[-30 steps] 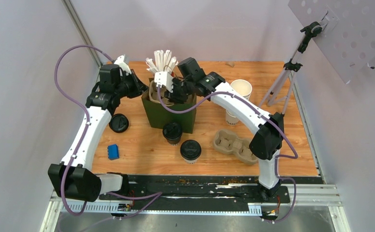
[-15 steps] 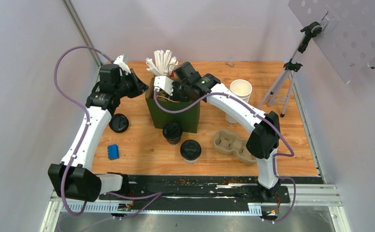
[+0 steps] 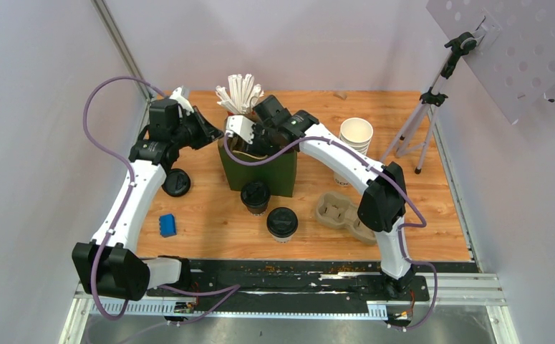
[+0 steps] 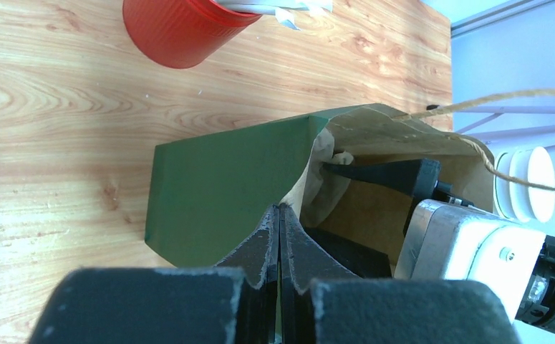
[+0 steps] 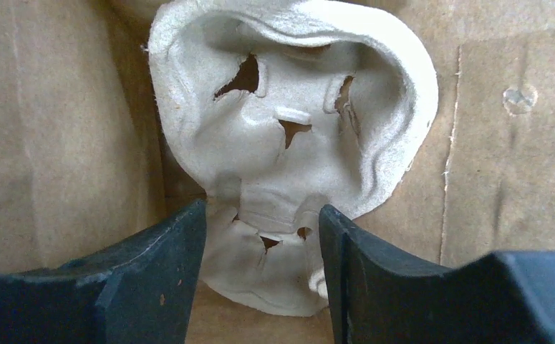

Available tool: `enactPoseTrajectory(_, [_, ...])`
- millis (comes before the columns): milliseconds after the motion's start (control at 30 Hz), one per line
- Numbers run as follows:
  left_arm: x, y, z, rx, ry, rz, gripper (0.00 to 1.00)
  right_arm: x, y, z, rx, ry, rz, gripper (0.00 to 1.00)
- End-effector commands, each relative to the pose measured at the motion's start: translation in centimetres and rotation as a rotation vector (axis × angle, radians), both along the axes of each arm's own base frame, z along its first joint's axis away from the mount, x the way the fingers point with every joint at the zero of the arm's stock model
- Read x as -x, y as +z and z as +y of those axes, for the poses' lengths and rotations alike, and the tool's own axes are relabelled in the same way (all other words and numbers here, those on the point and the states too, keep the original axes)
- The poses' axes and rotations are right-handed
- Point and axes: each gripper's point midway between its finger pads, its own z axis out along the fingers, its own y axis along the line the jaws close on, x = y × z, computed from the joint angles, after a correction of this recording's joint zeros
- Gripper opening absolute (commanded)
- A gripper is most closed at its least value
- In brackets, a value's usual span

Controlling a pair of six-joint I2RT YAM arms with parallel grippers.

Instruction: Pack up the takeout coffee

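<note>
Currently the right gripper (image 5: 260, 215) is down inside the green bag (image 3: 260, 178), jaws apart over a pulp cup tray (image 5: 288, 136) in there. Left gripper (image 4: 279, 209) is pinched shut on the bag's left rim. Takeout coffee (image 3: 255, 196) stands mid-bench against the bag's near side, with a second lidded cup (image 3: 282, 222) just beside it toward the front edge.

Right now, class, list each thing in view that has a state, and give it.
green bag: upright, mouth open.
left gripper: shut on the bag's rim.
right gripper: open, inside the bag.
bagged tray: inside the bag, ungripped.
rear takeout coffee: lidded, upright, outside the bag.
front takeout coffee: lidded, upright, outside the bag.
spare tray: empty, on the table.
cup stack: lidless, upright.
loose lid: flat on the table.
</note>
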Motion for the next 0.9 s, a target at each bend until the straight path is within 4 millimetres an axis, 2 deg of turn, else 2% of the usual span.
enactPoseTrajectory(0, [0.4, 0.8, 0.4, 0.003, 0.018, -0.017, 0.00, -0.1, 4.8, 0.7, -0.093, 0.003, -0.076, 0.57])
enactPoseTrajectory(100, [0.6, 0.9, 0.5, -0.004, 0.019, -0.021, 0.00, 0.1, 6.2, 0.9, -0.122, 0.015, -0.093, 0.53])
enactPoseTrajectory(267, [0.7, 0.8, 0.7, -0.019, 0.021, -0.019, 0.00, 0.3, 9.1, 1.4, -0.200, 0.020, -0.117, 0.52])
enactPoseTrajectory(400, [0.8, 0.4, 1.1, -0.056, 0.020, -0.016, 0.00, -0.1, 9.8, 1.7, -0.222, 0.015, -0.146, 0.53])
enactPoseTrajectory(633, [0.9, 1.4, 1.4, -0.070, 0.027, -0.029, 0.02, -0.2, 10.9, 3.3, -0.304, 0.041, -0.144, 0.52])
enactPoseTrajectory(733, [0.9, 2.3, 1.4, -0.060, 0.038, -0.036, 0.14, 0.0, 12.5, 3.3, -0.344, 0.017, -0.147, 0.53])
enactPoseTrajectory(867, [0.6, 3.8, 1.7, -0.058, 0.064, -0.064, 0.40, -0.2, 15.3, 2.5, -0.398, -0.049, -0.185, 0.58])
